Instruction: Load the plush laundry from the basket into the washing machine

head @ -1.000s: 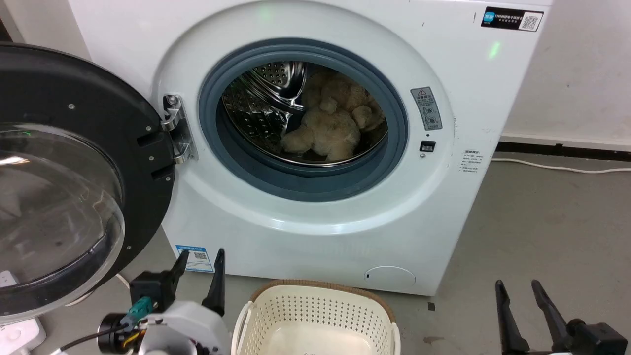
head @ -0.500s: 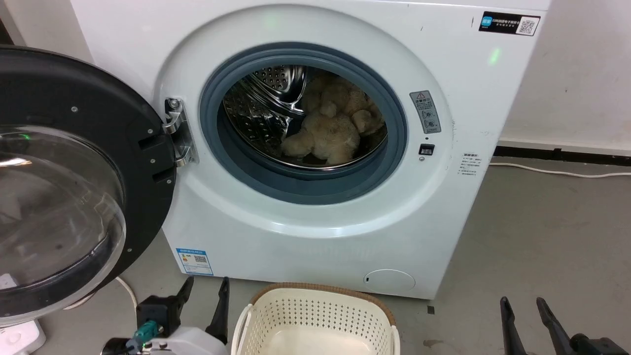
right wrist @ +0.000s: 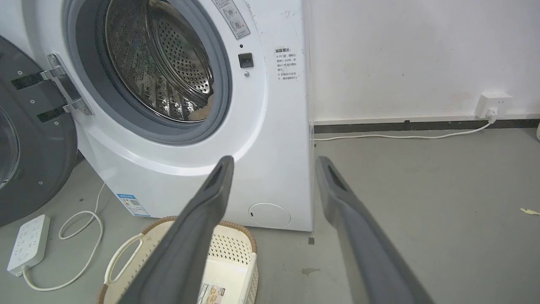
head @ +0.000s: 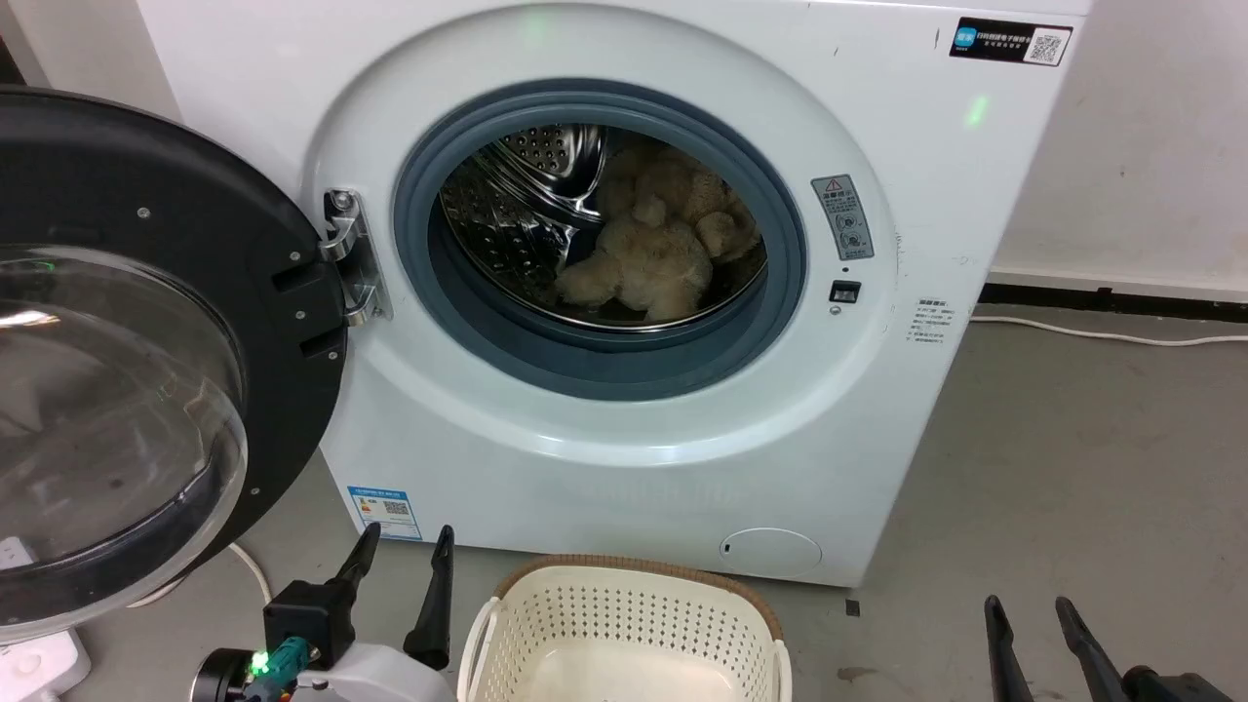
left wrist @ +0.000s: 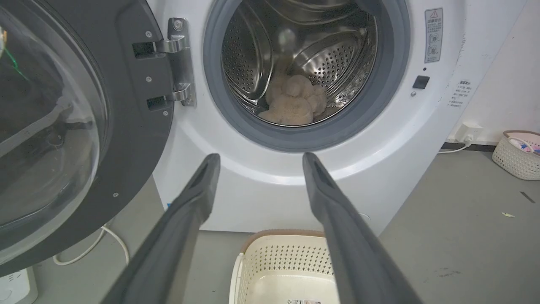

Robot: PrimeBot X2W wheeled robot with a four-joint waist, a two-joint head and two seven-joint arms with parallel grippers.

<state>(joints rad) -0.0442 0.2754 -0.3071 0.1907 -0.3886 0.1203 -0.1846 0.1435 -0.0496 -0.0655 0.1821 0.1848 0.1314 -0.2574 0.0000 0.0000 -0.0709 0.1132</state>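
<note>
A: Where is the plush laundry (head: 648, 258) sitting?

B: It's lying inside the washing machine (head: 604, 468), low in the drum, its length running across the opening. That's one bundle. One basket (head: 624, 614) is standing just before the machine, looking empty.

A: And the grippers?

B: Both are hanging low before the machine, fingers spread wide, carrying nothing. The left gripper (head: 408, 533) is hovering nearer the opening, the right gripper (head: 1027, 606) off its right corner. The laundry is lying ahead and above both, so unloading is still to begin.
</note>
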